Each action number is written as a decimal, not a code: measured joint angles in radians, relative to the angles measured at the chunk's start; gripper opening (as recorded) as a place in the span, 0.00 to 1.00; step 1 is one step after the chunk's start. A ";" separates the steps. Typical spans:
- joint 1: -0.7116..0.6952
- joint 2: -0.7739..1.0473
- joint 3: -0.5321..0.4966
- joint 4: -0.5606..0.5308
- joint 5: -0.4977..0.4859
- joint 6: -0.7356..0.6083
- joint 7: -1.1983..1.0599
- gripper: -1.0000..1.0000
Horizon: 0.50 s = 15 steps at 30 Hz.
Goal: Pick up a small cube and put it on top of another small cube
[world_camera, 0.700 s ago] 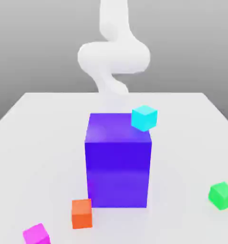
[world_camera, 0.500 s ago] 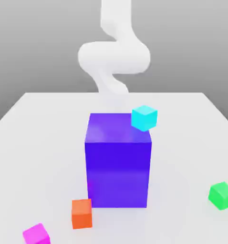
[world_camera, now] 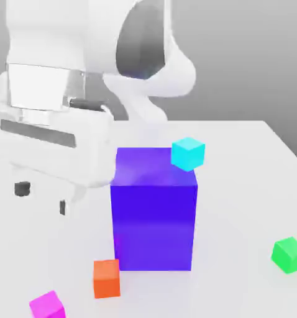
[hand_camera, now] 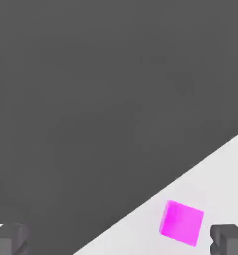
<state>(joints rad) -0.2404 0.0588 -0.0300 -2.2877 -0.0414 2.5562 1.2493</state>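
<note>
The magenta cube [world_camera: 48,306] sits at the lower left corner of the exterior view, partly cut off by the frame's bottom edge. The orange cube [world_camera: 106,279] rests to its right, just beside the purple block [world_camera: 153,227] in the lower middle. The green cube [world_camera: 289,255] lies at the lower right edge, well apart from the others. The fingers [world_camera: 42,202] are wide apart and empty, above the surface [world_camera: 238,186] at middle left. The cyan cube [world_camera: 188,154] appears at the block's upper right corner.
</note>
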 joint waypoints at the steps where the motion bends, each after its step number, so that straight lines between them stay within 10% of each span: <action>1: -0.005 0.036 -0.003 0.000 0.005 0.011 0.014 0.50; 12: -0.056 0.434 -0.014 0.032 0.096 0.192 0.082 0.50; 13: -0.058 0.459 -0.012 0.038 0.099 0.212 0.080 0.00; 15: -0.058 0.459 -0.012 0.038 0.099 0.212 0.080 0.00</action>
<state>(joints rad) -0.2985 0.5180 -0.0421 -2.2501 0.0573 2.7678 1.3297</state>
